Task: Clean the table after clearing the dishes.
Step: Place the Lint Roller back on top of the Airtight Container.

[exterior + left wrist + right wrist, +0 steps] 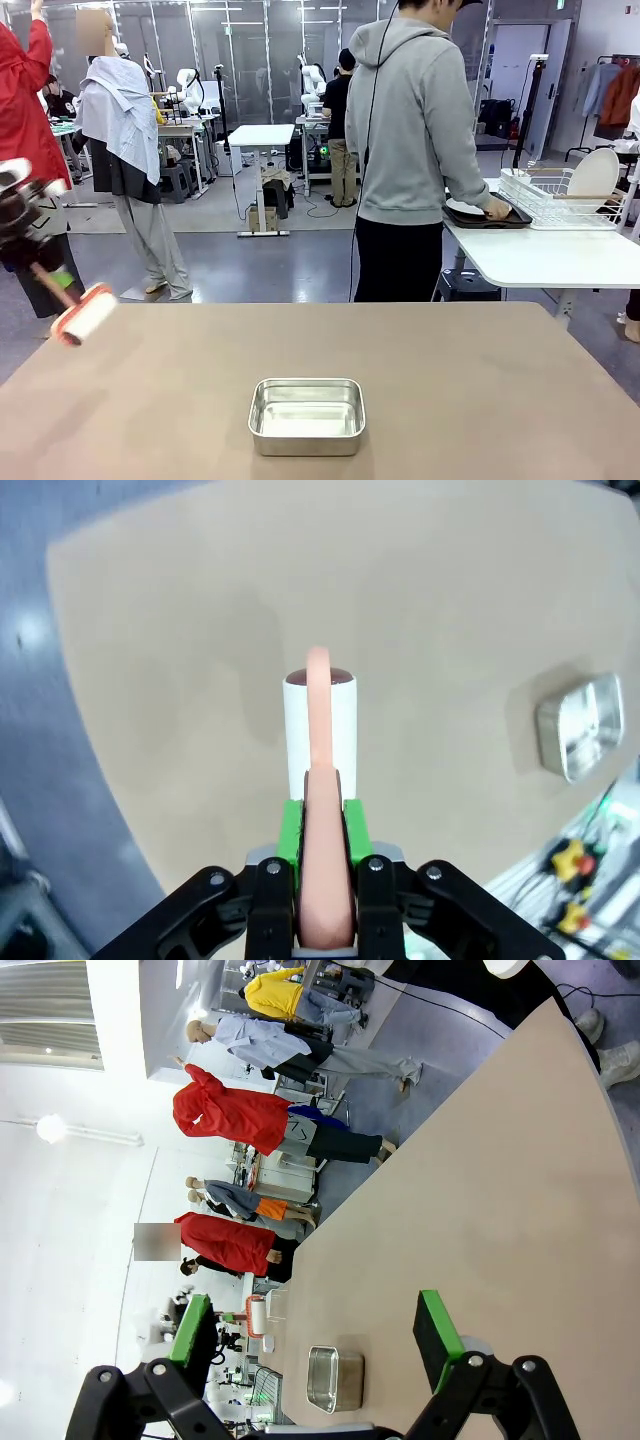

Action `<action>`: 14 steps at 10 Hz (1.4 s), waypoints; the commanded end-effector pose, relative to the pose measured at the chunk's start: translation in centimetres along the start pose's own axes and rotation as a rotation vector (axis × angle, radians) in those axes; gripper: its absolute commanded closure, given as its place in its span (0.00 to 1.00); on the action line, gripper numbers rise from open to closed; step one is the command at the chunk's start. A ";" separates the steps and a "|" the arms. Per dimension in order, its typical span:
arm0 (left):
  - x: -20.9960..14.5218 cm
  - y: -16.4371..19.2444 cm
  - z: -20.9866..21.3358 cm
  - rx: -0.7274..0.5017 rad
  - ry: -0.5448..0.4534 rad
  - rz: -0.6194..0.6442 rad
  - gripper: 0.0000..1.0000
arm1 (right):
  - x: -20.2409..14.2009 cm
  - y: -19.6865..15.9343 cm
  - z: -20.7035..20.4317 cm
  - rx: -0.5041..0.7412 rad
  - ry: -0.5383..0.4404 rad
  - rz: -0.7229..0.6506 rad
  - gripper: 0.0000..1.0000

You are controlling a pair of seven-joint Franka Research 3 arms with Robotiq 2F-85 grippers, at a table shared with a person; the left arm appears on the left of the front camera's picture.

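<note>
My left gripper (55,275) hovers at the far left edge of the brown table (480,400). It is shut on the pink handle of a lint roller (84,314), whose white roll hangs well above the tabletop. In the left wrist view the gripper (323,825) clamps the handle between its green pads, and the roller (320,725) points out over the table (200,630). My right gripper (315,1332) stands open and holds nothing. A dark tray (487,215) with a white plate (463,207), one of the dishes, lies on a white side table under a person's hands.
A small steel pan (306,415) sits near the front middle of the table, also seen as the pan (582,725) and the pan (335,1378). A wire dish rack (560,200) holds another plate (592,175). The person in a grey hoodie (420,130) faces away.
</note>
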State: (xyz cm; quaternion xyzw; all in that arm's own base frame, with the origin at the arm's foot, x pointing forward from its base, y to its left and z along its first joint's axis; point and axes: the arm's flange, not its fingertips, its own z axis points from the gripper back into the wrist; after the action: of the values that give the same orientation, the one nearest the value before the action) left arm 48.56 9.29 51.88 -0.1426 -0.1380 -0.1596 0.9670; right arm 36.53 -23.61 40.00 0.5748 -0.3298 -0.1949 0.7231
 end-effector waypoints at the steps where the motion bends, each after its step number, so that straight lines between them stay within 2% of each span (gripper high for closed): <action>1: 3.8 -8.8 1.7 0.080 -0.010 -0.430 0.80 | -0.1 0.3 0.3 -0.005 0.013 0.002 0.00; 2: 4.9 -14.2 1.3 0.140 0.028 -0.594 0.80 | -0.1 0.3 0.3 -0.005 0.013 0.002 0.00; 3: 5.8 -20.3 0.8 0.127 0.026 -0.767 0.80 | -0.1 0.3 0.3 -0.005 0.013 0.002 0.00; 4: 6.0 -25.2 0.4 0.216 0.063 -0.902 0.80 | -0.1 0.3 0.3 -0.005 0.013 0.002 0.00; 5: 5.3 -29.3 -0.3 0.175 0.109 -1.044 0.80 | -0.1 0.3 0.3 -0.005 0.013 0.002 0.00; 6: 4.5 -32.4 -1.1 0.108 0.127 -1.134 0.80 | -0.1 0.3 0.3 -0.005 0.013 0.002 0.00; 7: 3.5 -35.2 -2.3 0.100 0.134 -1.184 0.80 | -0.1 0.3 0.3 -0.005 0.013 0.002 0.00; 8: 2.3 -38.2 -3.7 0.017 0.142 -1.239 0.80 | -0.1 0.3 0.3 -0.005 0.013 0.002 0.00; 9: 1.7 -40.0 -4.8 0.008 0.157 -1.271 0.80 | -0.1 0.3 0.3 -0.005 0.013 0.002 0.00; 10: 1.5 -40.3 -5.5 -0.036 0.224 -1.268 0.80 | -0.1 0.3 0.3 -0.005 0.013 0.002 0.00; 11: 2.1 -40.4 -4.3 0.041 0.163 -1.242 0.80 | -0.1 0.3 0.3 -0.005 0.013 0.002 0.00; 14: 2.1 -40.4 -4.3 0.041 0.163 -1.242 0.80 | -0.1 0.3 0.3 -0.005 0.013 0.002 0.00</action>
State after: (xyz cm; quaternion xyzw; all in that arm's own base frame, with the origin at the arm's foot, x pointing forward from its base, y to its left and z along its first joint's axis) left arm 37.50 -29.50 57.60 -0.0125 -0.1177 -0.6994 0.7049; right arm 36.52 -23.62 40.02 0.5748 -0.3300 -0.1948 0.7230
